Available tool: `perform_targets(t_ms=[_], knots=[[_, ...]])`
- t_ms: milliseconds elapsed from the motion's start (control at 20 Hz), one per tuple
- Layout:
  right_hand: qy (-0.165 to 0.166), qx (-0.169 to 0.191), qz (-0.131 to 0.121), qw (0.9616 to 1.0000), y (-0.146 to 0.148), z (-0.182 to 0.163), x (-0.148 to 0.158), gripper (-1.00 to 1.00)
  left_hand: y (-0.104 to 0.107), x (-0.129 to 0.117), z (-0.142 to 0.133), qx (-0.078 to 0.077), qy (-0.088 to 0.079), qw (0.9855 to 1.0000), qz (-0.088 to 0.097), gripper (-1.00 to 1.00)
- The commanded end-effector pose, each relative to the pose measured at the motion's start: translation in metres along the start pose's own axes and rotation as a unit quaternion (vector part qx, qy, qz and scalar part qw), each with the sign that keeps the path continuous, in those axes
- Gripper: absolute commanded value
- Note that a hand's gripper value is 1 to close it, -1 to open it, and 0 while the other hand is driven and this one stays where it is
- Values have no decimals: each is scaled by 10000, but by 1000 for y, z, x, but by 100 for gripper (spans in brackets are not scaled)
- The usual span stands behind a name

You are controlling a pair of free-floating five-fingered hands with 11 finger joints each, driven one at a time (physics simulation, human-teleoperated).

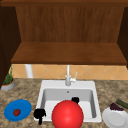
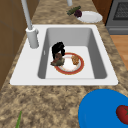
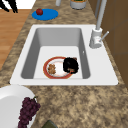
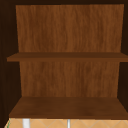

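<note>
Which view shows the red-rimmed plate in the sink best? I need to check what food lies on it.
The left side view: the red-rimmed plate lies unhidden except where the right hand overlaps its edge. The right side view shows it partly behind that hand; the front view doesn't show it.

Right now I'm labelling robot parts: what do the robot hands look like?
Both are plain matte black, human-shaped, with slim fingers and no arm, cable or marking. The left robot hand floats by the sink's front rim; the right robot hand is in the basin.
</note>
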Motion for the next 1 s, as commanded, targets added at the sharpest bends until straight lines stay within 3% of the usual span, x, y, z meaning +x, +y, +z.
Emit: perform_targets(t_ms=[0, 500, 950], knots=[[97, -86, -444, 9989, -2, 4, 1, 100, 0, 0, 0, 0, 0, 10000, 0, 0], [99, -189, -497, 9985, -37, 21, -6, 100, 0, 0, 0, 0, 0, 10000, 0, 0], [-2, -188, -438, 9989, -71, 79, -19, 100, 0, 0, 0, 0, 0, 10000, 0, 0]])
